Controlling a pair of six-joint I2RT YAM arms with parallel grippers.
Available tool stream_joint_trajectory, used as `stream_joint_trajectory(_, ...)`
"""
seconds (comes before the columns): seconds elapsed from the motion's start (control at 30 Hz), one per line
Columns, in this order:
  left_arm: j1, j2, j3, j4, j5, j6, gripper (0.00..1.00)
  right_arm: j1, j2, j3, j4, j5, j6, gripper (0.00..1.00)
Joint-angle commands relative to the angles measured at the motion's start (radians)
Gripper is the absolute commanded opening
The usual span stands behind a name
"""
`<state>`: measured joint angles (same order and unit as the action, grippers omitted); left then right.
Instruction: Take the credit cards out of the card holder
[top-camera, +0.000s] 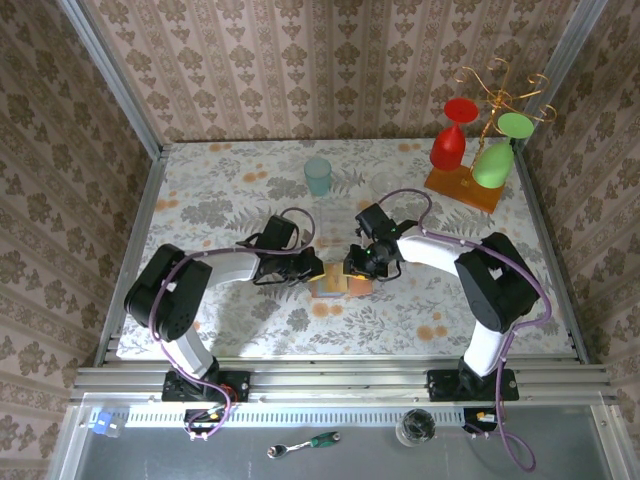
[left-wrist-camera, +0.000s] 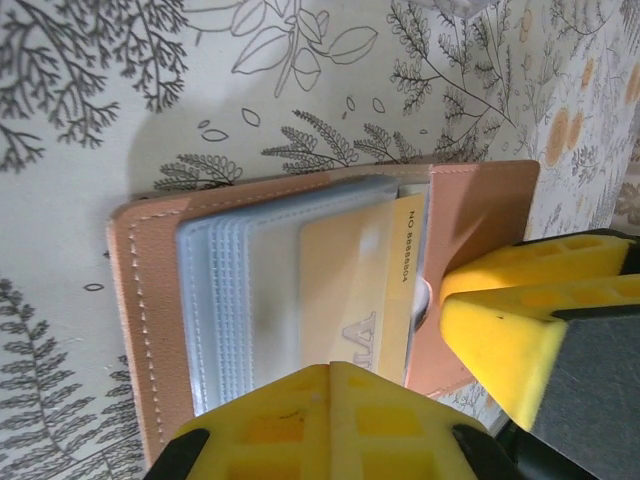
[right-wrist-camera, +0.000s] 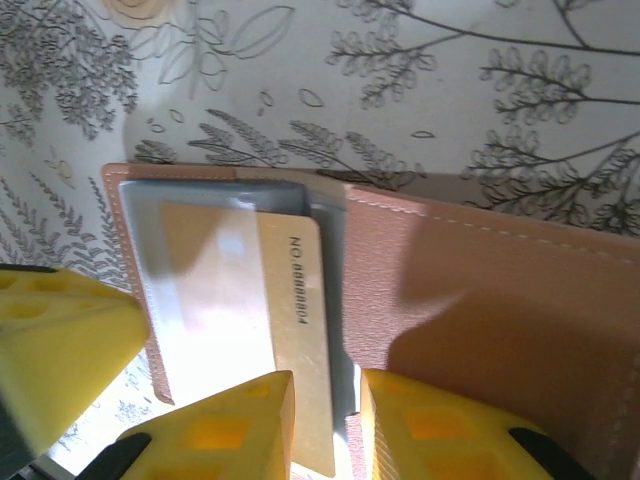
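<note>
Tan leather card holder (right-wrist-camera: 480, 300) lies open mid-table (top-camera: 230, 190); left gripper (left-wrist-camera: 330, 400) clenched, pinning it; right gripper (right-wrist-camera: 327, 420) is part open at the orange-tan credit card (right-wrist-camera: 295, 330); a thin grip may slip, or drag the plastic sleeve (left-wrist-camera: 240, 300) along.

Left claw (top-camera: 312, 268) and right claw (top-camera: 352, 266) meet over the card holder (top-camera: 335, 288).
</note>
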<state>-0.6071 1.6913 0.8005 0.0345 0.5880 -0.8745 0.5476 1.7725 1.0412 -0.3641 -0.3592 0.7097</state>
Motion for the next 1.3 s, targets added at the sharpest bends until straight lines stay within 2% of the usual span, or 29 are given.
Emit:
stream_joint_trajectory(0.0,-0.006,0.005,0.019,-0.017,0.014,0.011,0.0,-0.005,-0.025,-0.029,0.063,-0.057,0.004,0.25)
stream_joint_trajectory(0.5,-0.01,0.038,0.015,-0.035,0.019,0.011,0.0,-0.021,0.02,-0.047,0.084,-0.083,0.017,0.25)
stream_joint_trajectory(1.27,-0.01,0.059,0.023,-0.091,0.006,0.034,0.0,-0.035,0.06,-0.083,0.218,-0.211,0.073,0.19)
